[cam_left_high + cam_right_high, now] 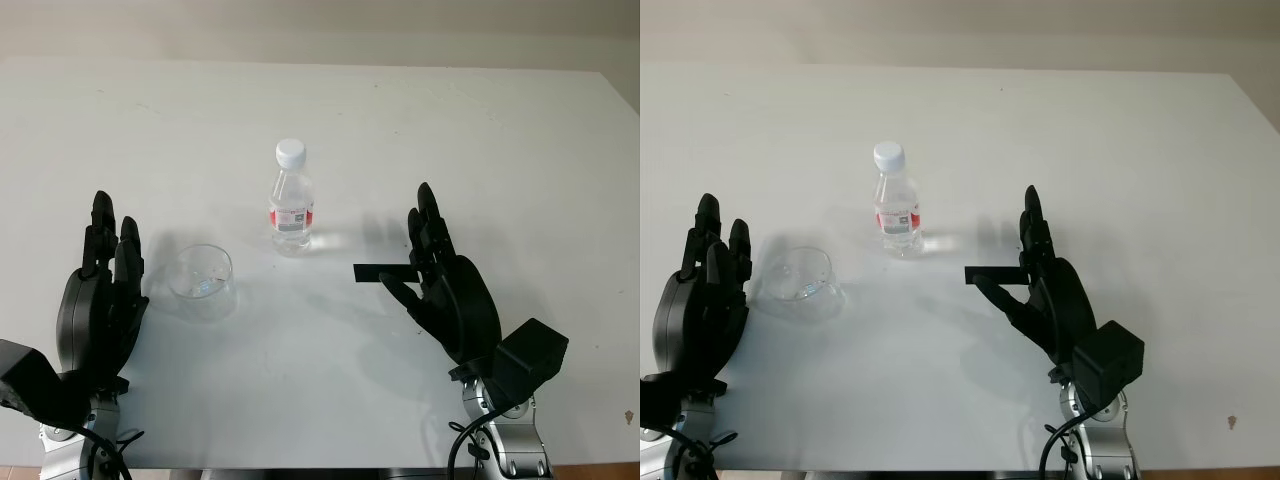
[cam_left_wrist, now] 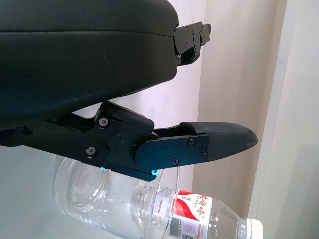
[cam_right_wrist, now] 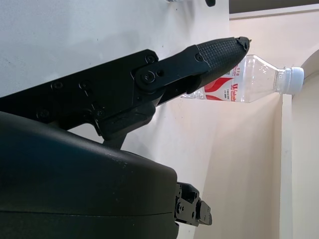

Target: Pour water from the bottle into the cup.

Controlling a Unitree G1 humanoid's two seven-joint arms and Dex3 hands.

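A clear plastic water bottle point(image 1: 291, 208) with a white cap and a red and white label stands upright near the middle of the white table point(image 1: 320, 110). To its front left sits a clear cup point(image 1: 204, 281), upright. My left hand point(image 1: 103, 290) is open just left of the cup, apart from it. My right hand point(image 1: 440, 275) is open to the right of the bottle, a hand's width away, holding nothing. The left wrist view has the cup point(image 2: 99, 196) and bottle point(image 2: 209, 219) beyond the thumb; the right wrist view has the bottle point(image 3: 249, 77).
A small black strip point(image 1: 383, 272) lies on the table beside my right hand's thumb. The table's far edge meets a pale wall, and its right edge point(image 1: 1255, 100) runs along the right side.
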